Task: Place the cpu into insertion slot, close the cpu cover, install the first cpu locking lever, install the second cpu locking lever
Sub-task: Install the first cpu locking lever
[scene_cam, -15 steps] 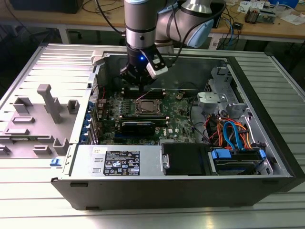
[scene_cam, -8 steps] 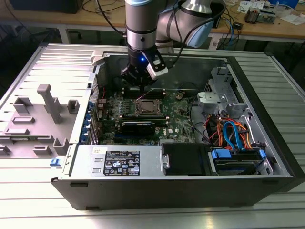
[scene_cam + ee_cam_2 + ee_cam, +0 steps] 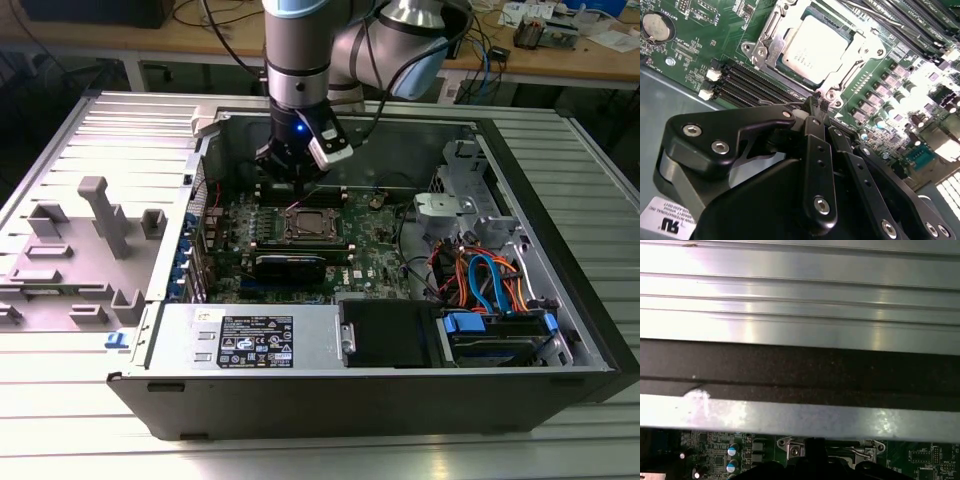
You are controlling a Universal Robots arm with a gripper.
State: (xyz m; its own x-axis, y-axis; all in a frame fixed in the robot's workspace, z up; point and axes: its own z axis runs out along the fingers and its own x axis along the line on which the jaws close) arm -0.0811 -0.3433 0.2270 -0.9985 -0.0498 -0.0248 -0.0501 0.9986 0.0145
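Gripper (image 3: pixel 818 103), tips together, by the cpu cover (image 3: pixel 860 53) — ribbed metal table (image 3: pixel 80 400), wooden bench (image 3: pixel 590 62) beyond

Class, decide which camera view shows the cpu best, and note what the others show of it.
The second wrist view: the cpu lies close and large, its silver top plain inside the cover. In the exterior view the cpu is a small square; the first wrist view catches socket metal.

Silver ribbed metal table (image 3: pixel 560 445) carries everything in the exterior view. Open black metal computer case (image 3: pixel 300 395) sits directly on it, centre through 3 o'clock. Flat grey panel with grey plastic blocks (image 3: pixel 70 250) lies at 9 o'clock, touching the case.
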